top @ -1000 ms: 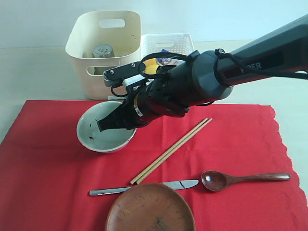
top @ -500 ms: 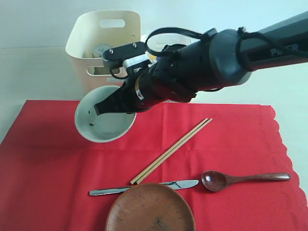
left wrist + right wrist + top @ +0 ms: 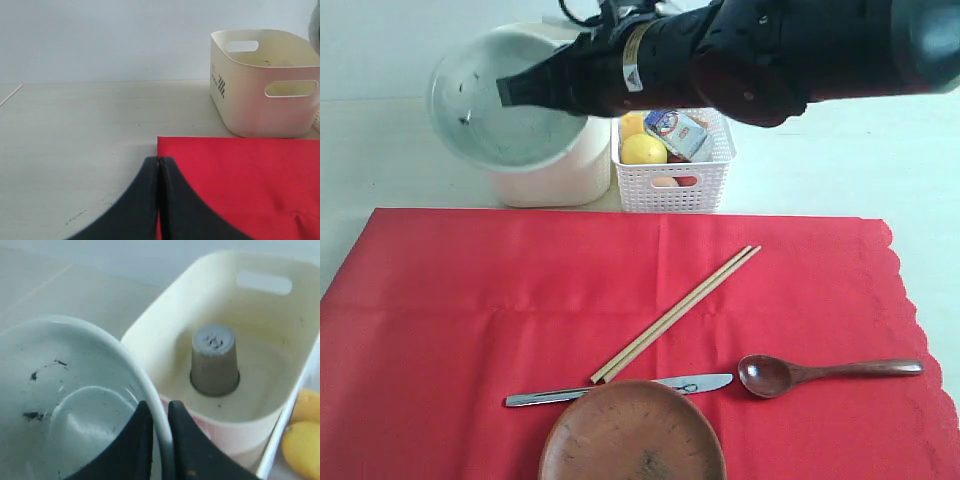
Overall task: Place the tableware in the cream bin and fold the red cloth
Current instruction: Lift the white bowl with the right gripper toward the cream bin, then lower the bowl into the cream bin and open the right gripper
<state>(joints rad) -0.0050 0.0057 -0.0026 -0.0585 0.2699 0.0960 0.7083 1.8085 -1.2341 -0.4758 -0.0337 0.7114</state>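
My right gripper (image 3: 510,92) (image 3: 160,410) is shut on the rim of the white speckled bowl (image 3: 485,120) (image 3: 65,405), holding it tilted in the air in front of the cream bin (image 3: 555,175) (image 3: 250,305). The steel cup (image 3: 215,360) stands upside down inside the bin. On the red cloth (image 3: 470,300) (image 3: 240,175) lie the wooden chopsticks (image 3: 675,313), the metal knife (image 3: 620,390), the dark wooden spoon (image 3: 825,372) and the round brown plate (image 3: 632,432). My left gripper (image 3: 159,162) is shut and empty, held well above the table.
A white lattice basket (image 3: 672,165) with a lemon (image 3: 644,150) and a small milk carton (image 3: 675,128) stands right of the cream bin. The pale table (image 3: 75,130) stretches beyond the cloth's edge.
My right gripper has lifted the bowl off the cloth, up and back to the front of the cream bin. The other tableware has not moved.
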